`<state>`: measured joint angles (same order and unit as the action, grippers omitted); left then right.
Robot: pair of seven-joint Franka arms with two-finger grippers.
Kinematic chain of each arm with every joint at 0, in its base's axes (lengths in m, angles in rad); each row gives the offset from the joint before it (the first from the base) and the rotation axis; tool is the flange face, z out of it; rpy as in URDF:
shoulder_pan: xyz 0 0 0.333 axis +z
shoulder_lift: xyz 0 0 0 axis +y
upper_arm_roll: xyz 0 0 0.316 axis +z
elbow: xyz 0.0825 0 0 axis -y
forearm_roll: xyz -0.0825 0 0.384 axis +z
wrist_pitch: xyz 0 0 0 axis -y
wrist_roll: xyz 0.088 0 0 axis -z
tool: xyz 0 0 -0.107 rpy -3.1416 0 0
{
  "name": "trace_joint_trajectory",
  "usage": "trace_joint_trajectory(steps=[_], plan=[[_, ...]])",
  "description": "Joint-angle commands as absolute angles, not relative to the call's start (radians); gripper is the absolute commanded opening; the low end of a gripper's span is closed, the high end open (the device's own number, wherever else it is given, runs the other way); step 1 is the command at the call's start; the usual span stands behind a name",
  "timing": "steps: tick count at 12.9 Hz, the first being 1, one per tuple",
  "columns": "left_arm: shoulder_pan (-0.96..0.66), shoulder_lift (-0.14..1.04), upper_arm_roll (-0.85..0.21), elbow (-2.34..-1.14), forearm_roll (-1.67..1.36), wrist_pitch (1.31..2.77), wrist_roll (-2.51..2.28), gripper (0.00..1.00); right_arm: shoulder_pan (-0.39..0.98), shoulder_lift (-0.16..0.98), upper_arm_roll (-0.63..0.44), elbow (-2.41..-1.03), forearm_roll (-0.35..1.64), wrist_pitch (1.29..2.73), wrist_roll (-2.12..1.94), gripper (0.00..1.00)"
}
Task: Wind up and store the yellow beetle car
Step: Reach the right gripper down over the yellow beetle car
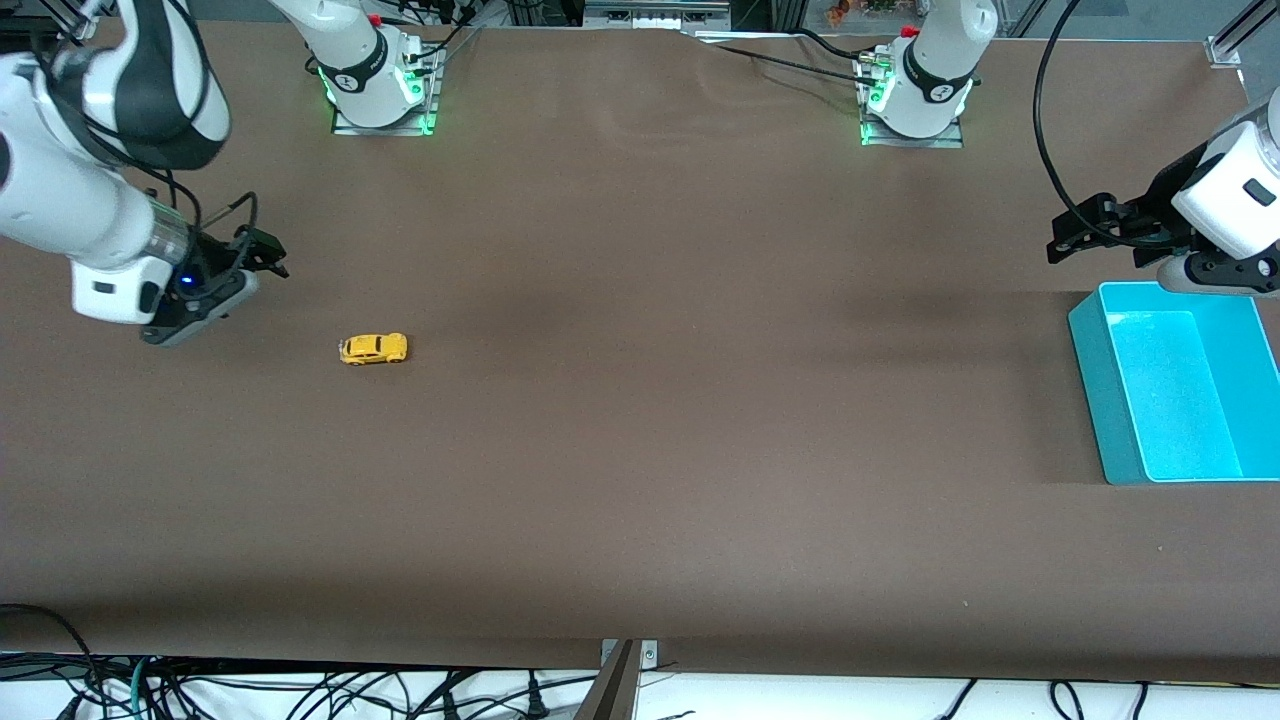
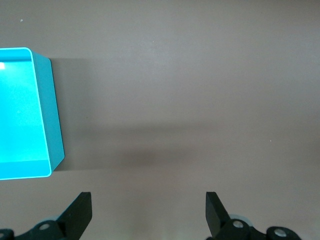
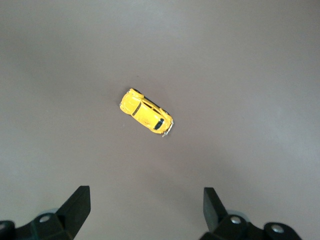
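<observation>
The yellow beetle car (image 1: 373, 349) sits on its wheels on the brown table toward the right arm's end. It also shows in the right wrist view (image 3: 146, 112). My right gripper (image 1: 262, 253) is open and empty, up in the air over the table beside the car, apart from it; in its wrist view (image 3: 145, 205) the car lies ahead of the spread fingers. My left gripper (image 1: 1075, 232) is open and empty, held over the table next to the turquoise bin (image 1: 1178, 394); it also shows in the left wrist view (image 2: 148, 210).
The turquoise bin stands empty at the left arm's end of the table; its corner shows in the left wrist view (image 2: 46, 120). The table's front edge, with cables below it, runs along the side nearest the front camera.
</observation>
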<state>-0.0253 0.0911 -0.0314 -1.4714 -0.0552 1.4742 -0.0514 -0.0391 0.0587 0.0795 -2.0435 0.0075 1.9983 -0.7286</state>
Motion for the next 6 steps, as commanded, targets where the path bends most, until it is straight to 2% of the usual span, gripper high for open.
trace_joint_trajectory(steps=[1,6], plan=[[-0.018,0.097,-0.038,-1.457,-0.048,1.477,-0.031,1.00,-0.054,0.070,0.115,-2.149,0.021,2.162,-0.947,1.00],[-0.018,0.097,-0.038,-1.457,-0.048,1.477,-0.031,1.00,-0.052,0.237,0.127,-2.155,0.002,2.363,-1.345,1.00]])
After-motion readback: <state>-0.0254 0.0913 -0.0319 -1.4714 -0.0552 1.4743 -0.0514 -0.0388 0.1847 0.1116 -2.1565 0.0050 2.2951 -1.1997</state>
